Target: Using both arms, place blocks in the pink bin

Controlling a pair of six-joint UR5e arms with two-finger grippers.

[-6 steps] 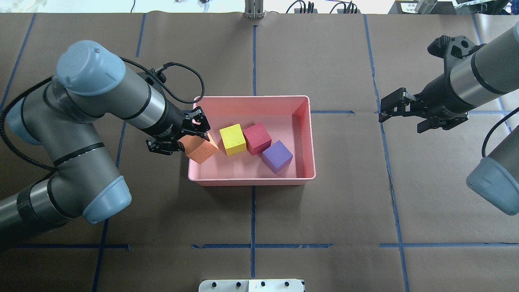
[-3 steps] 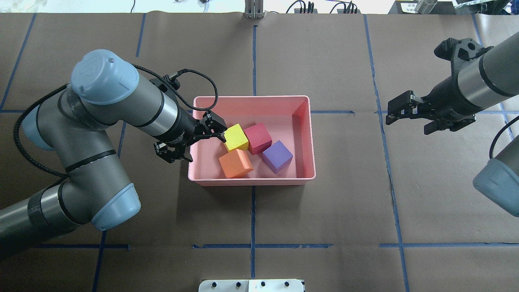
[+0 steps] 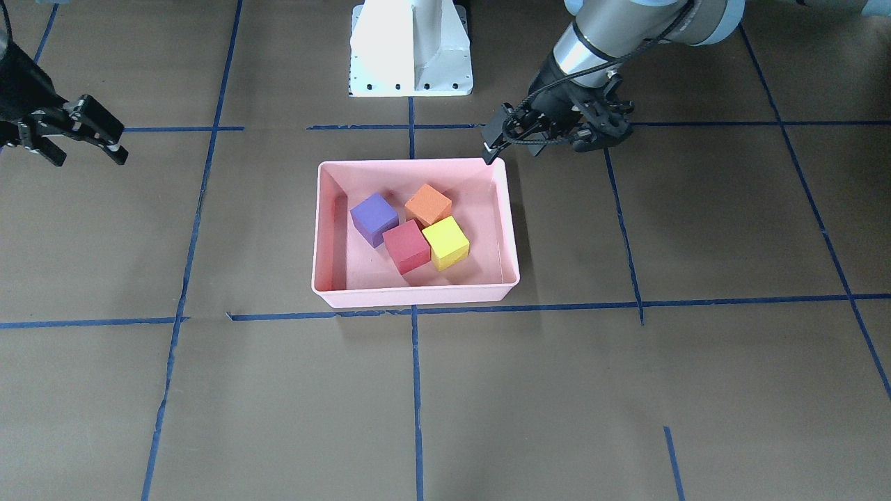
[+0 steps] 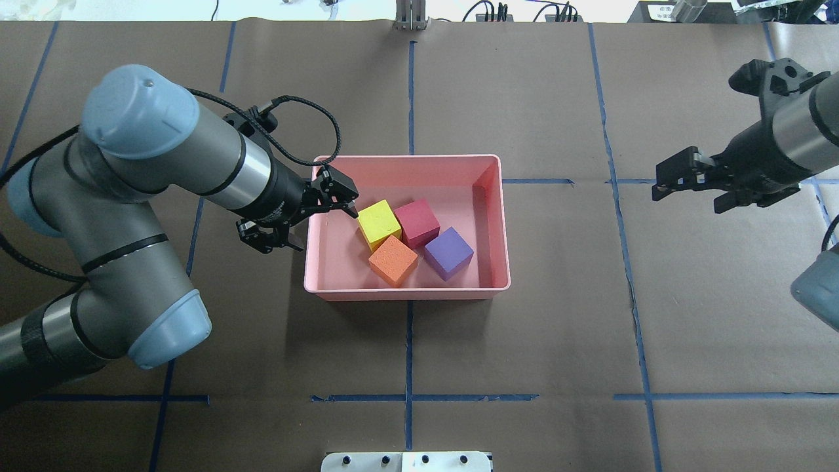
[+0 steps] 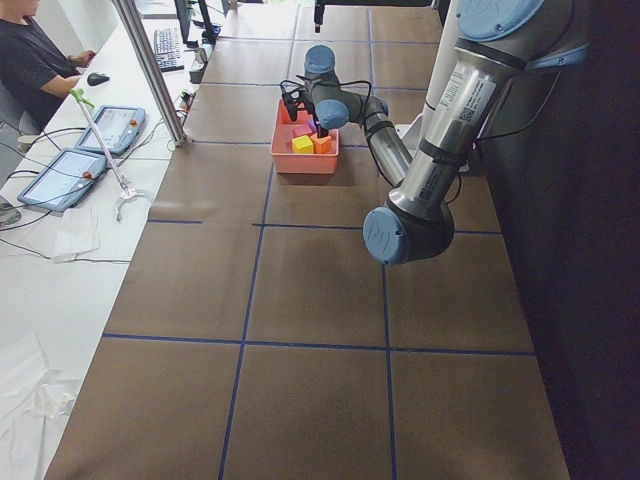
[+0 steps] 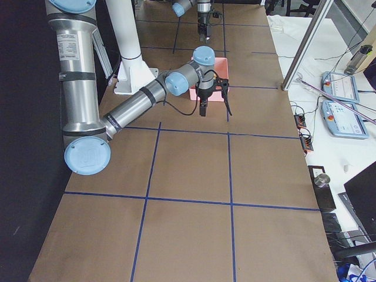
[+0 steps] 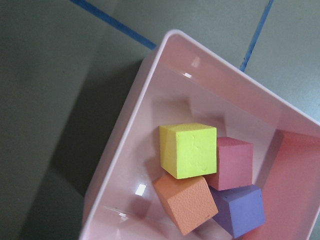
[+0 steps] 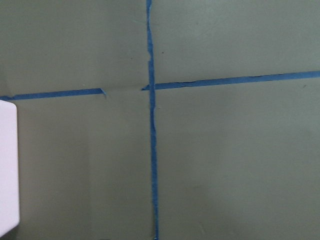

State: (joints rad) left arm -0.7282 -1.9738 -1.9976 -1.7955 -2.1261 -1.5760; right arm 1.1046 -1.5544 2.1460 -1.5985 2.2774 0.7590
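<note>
The pink bin (image 4: 406,158) stands mid-table and holds all four blocks: yellow-green (image 4: 379,224), red (image 4: 416,223), purple (image 4: 448,252) and orange (image 4: 393,260), packed close together. They also show in the front view, in the bin (image 3: 411,298), and in the left wrist view, where the orange block (image 7: 186,202) lies under the yellow-green one (image 7: 190,149). My left gripper (image 4: 322,226) is open and empty above the bin's left wall. My right gripper (image 4: 688,196) is open and empty over bare table, far to the bin's right.
The white pedestal base (image 3: 411,49) stands behind the bin on the robot's side. A white plate (image 4: 406,461) lies at the table's near edge. Blue tape lines (image 8: 152,150) cross the brown table. An operators' desk with tablets (image 5: 60,170) runs along the far side.
My left gripper opened and let go of the orange block, which dropped into the bin and settled beside the purple one. The left gripper drew back left. My right gripper moved right, away from the bin.
</note>
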